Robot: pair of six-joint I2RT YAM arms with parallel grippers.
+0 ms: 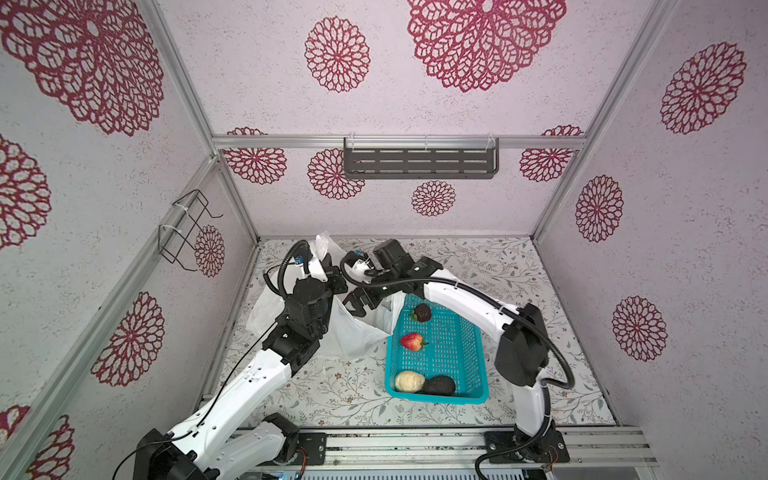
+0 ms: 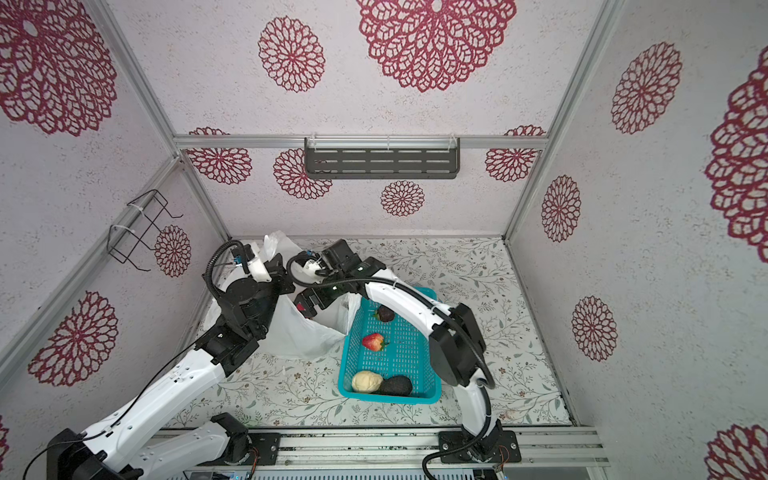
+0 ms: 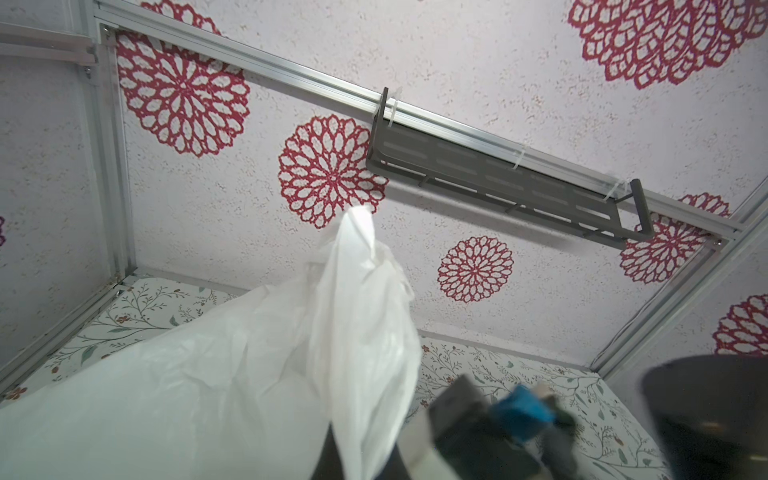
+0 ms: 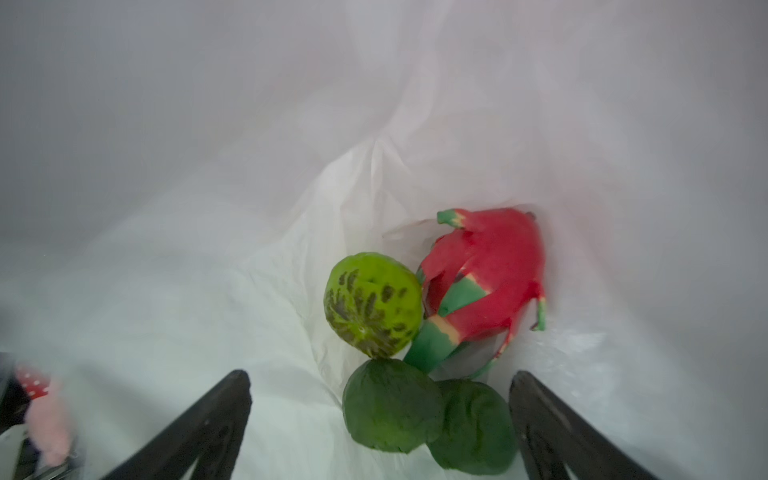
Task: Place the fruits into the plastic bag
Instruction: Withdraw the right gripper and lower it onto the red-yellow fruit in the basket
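The white plastic bag (image 1: pixel 353 332) (image 2: pixel 299 332) stands left of the turquoise basket (image 1: pixel 436 400). My left gripper (image 1: pixel 328 262) (image 3: pixel 361 465) is shut on the bag's handle (image 3: pixel 357 257) and holds it up. My right gripper (image 1: pixel 361 303) (image 4: pixel 380 376) hangs open in the bag's mouth. Below it in the bag lie a red dragon fruit (image 4: pixel 490 270), a bumpy green fruit (image 4: pixel 372 307) and two dark green ones (image 4: pixel 390 411) (image 4: pixel 473 428), untouched by the fingers. In the basket lie a dark round fruit (image 1: pixel 422 312), a strawberry (image 1: pixel 413 341), a cream lump (image 1: pixel 409 381) and an avocado (image 1: pixel 439 386).
My right arm (image 1: pixel 465 295) reaches over the basket's far end. A dark slotted shelf (image 1: pixel 419 162) hangs on the back wall and a wire rack (image 1: pixel 187 228) on the left wall. The floral table (image 1: pixel 332 399) shows in front of the bag and basket.
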